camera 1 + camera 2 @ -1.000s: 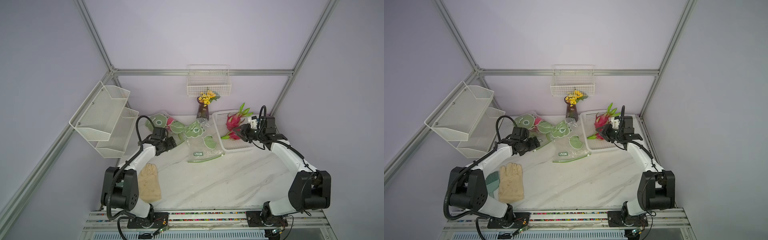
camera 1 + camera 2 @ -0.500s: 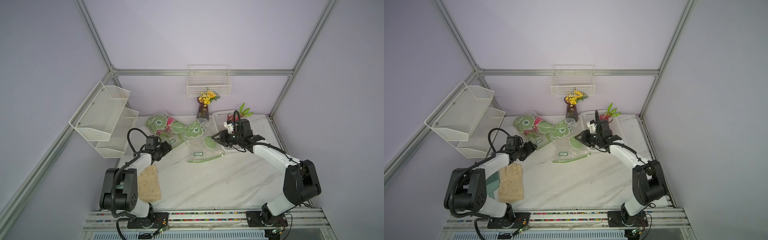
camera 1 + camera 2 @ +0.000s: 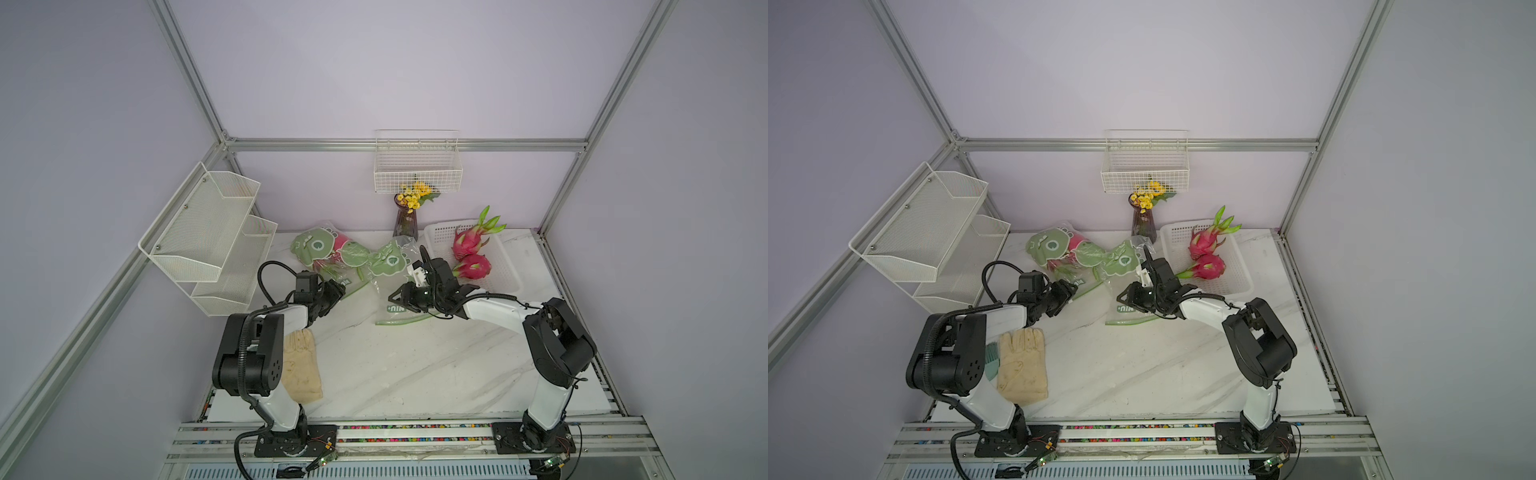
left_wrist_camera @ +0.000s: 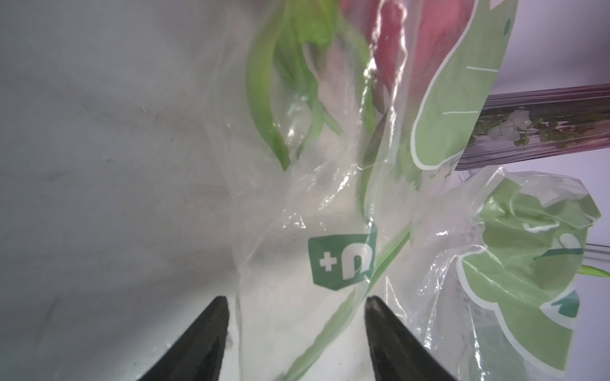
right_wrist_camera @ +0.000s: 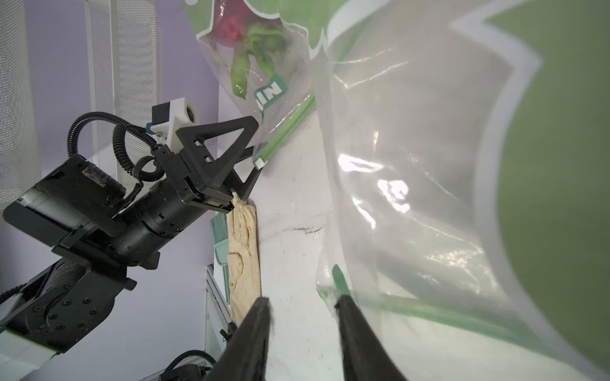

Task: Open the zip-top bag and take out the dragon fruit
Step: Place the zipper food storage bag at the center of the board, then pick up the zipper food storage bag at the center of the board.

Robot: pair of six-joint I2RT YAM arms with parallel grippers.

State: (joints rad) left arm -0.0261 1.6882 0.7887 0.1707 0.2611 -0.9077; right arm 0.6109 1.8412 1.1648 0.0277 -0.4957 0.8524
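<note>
A clear zip-top bag (image 3: 320, 249) with green prints lies at the back left, and a magenta dragon fruit (image 3: 341, 241) shows inside it. My left gripper (image 3: 336, 291) is at this bag's mouth. In the left wrist view my left gripper (image 4: 297, 300) is open, with the green zip strip (image 4: 333, 326) between its fingers. A second, flat bag (image 3: 390, 266) lies mid-table. My right gripper (image 3: 392, 297) hovers part open at that bag's front left corner, seen close in the right wrist view (image 5: 303, 300). Two more dragon fruits (image 3: 467, 243) (image 3: 476, 266) lie in a white basket (image 3: 507, 266).
A glass vase (image 3: 405, 222) with yellow flowers stands at the back wall between the bags and the basket. A beige glove (image 3: 301, 365) lies front left beside the left arm. A white mesh shelf (image 3: 216, 237) hangs on the left wall and a wire basket (image 3: 417, 166) on the back wall.
My right gripper has swung left from the white basket to the flat bag's corner. My left gripper drew back a little, then returned to the back-left bag's mouth.
</note>
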